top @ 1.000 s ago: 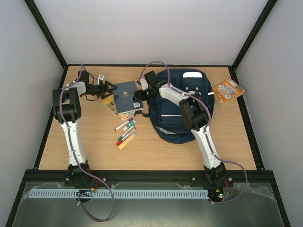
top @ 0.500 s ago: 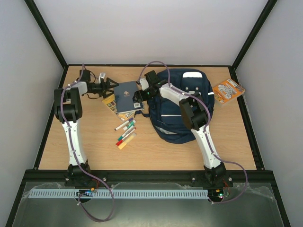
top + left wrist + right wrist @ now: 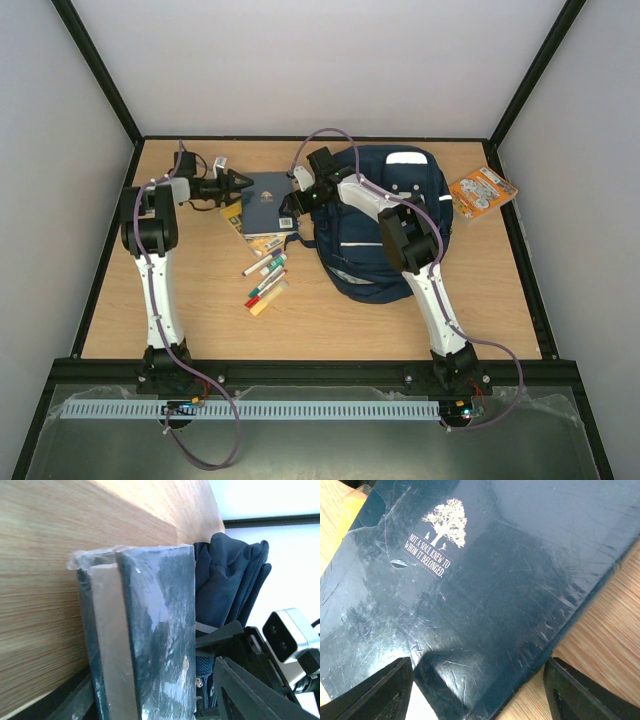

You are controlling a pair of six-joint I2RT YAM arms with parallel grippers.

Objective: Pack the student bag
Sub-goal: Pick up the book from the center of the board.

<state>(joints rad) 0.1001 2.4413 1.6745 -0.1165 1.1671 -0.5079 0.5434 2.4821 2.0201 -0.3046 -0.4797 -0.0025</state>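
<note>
**Two open grippers at the notebook (image 3: 268,200)**

The left gripper (image 3: 235,182) stands partly open at the notebook's left edge, with that edge between its fingers; a firm grip is not visible. The right gripper (image 3: 298,192) hovers wide open above the notebook's right side and holds nothing. Just to its right, the student bag (image 3: 385,225) lies flat on the table (image 3: 330,320).

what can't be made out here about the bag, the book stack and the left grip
Whether the student bag is open: from above the right arm lies across it; the left wrist view shows only folds.
What lies under the dark blue notebook: it covers the stack; only a yellow edge shows.
Whether the left gripper holds the notebook: too small from above, fingers cut off at the left wrist view's bottom edge.
</note>
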